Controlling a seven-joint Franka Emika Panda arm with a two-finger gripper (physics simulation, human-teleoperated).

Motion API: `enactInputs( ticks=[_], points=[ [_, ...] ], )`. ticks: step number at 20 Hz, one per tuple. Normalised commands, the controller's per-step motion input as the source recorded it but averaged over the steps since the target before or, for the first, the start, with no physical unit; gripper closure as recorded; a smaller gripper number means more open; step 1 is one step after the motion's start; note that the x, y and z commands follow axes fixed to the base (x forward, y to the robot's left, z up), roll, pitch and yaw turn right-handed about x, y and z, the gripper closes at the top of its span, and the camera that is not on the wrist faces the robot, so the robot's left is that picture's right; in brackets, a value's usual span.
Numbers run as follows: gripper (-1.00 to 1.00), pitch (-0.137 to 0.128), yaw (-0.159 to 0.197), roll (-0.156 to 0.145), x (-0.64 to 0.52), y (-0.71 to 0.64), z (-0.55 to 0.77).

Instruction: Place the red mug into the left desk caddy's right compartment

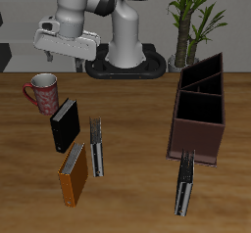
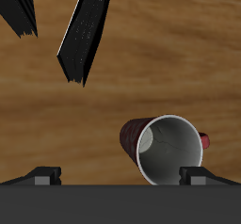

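Note:
The red mug [image 1: 42,92] with a pale speckled pattern stands upright near one end of the table, white inside. It also shows in the wrist view [image 2: 165,149], seen from above, partly under the right fingertip. My gripper [image 1: 49,49] is open and empty, well above the mug and a little farther back; the wrist view shows it too [image 2: 120,177]. The left desk caddy [image 1: 218,108], a long dark maroon-brown box, stands at the table's other end. Its right compartment [image 1: 199,111] is the large dark section nearest the table's front edge.
A black book [image 1: 65,125] stands just in front of the mug, with an orange book [image 1: 73,173] and a dark speckled book [image 1: 96,146] nearer the front edge. Another dark book [image 1: 184,183] stands before the caddy. A potted plant [image 1: 191,22] stands behind the caddy.

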Motion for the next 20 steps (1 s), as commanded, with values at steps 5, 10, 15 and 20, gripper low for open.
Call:
enactInputs(
  ticks=[5, 10, 15, 20],
  points=[
    [-1.0, -0.012, 0.004, -0.024, -0.03, -0.24, -0.15],
    [-1.0, 0.037, -0.006, 0.0, 0.05, -0.19, -0.29],
    [-1.0, 0.037, -0.017, -0.006, 0.04, -0.13, -0.34],
    [-1.0, 0.047, -0.018, -0.01, 0.07, -0.11, -0.31]
  ],
)
